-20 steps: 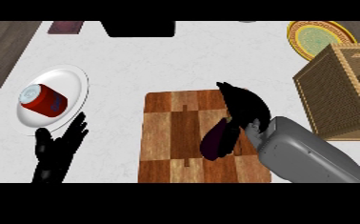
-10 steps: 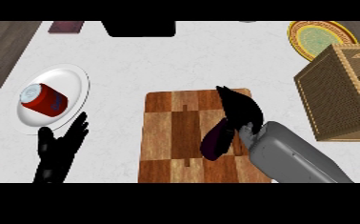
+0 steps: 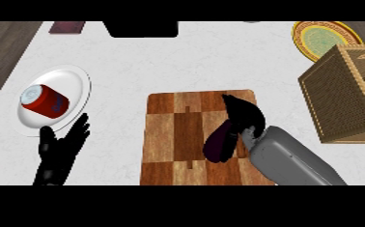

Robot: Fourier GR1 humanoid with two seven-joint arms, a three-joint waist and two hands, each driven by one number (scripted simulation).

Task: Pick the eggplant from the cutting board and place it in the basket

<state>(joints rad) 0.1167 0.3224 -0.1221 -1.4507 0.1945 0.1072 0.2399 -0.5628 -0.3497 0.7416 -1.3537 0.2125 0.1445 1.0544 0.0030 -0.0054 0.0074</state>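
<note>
- My right hand (image 3: pixel 246 117) is at the eggplant (image 3: pixel 219 144) on the cutting board (image 3: pixel 178 134) — I'd confirm the wrap before lifting.
- Then I'd carry it right to the basket (image 3: pixel 339 95).
- Left hand (image 3: pixel 61 148) rests open, fingers up.

Basket (image 3: pixel 341 95) runs off the right edge; right hand (image 3: pixel 246 115) covers the eggplant's (image 3: pixel 219 144) upper end, so its fingers can't be read.
</note>
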